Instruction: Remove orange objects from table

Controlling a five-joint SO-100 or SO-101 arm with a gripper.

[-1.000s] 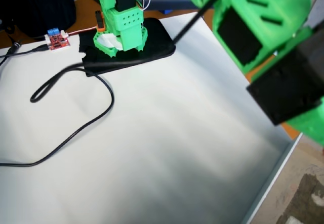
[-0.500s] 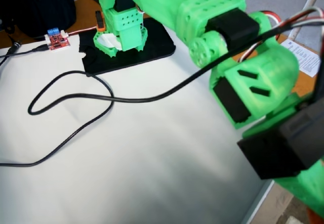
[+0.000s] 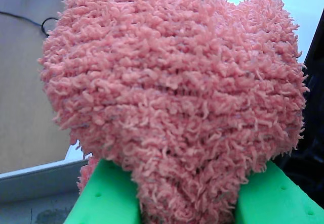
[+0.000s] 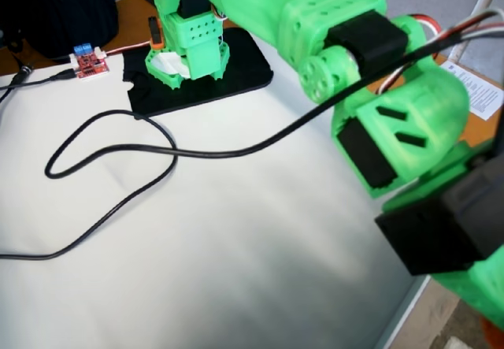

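The wrist view is almost filled by the orange woolly lump, soft and knitted. It sits between my gripper's two green fingers, which are shut on its lower part. In the fixed view the green arm reaches from its base across to the right edge of the white table, and its end runs out of the picture at the lower right. Neither the gripper nor the lump can be made out in that view.
The arm's base stands on a black plate at the back. A small red circuit board lies to its left. A black cable loops over the table's left half. A printed sheet lies at the right.
The arm has come lower over the table's right edge, then shifted slightly right. Its black cable now runs across the table's middle.
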